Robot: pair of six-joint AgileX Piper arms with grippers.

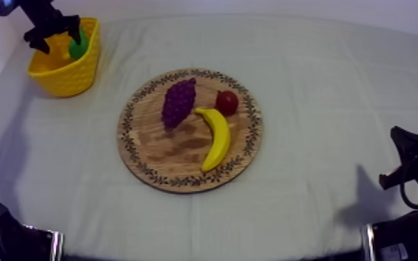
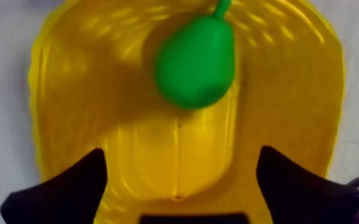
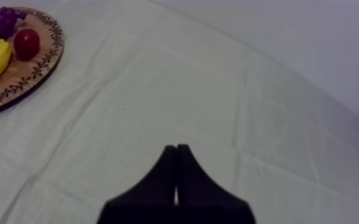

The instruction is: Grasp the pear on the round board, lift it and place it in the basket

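My left gripper (image 2: 182, 154) hangs over the yellow basket (image 2: 68, 89) at the bench's (image 1: 323, 104) far left corner, arm reaching in from the upper left, fingers (image 2: 68, 190) apart and empty. Below them the pear (image 2: 197, 59) lies in the basket, long axis running away from me, stem towards the far wall. My right gripper (image 3: 176, 173) rests low at the right, fingers together. The grapes (image 1: 178, 102), banana (image 1: 216, 137) and small red fruit (image 1: 227, 102) lie on the wooden board (image 1: 177, 163).

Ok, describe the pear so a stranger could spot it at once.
Start at the yellow basket at the table's far left corner, apart from the wooden board. Inside it, below the open left hand, lies the pear. It is the only green fruit and the only one off the board.
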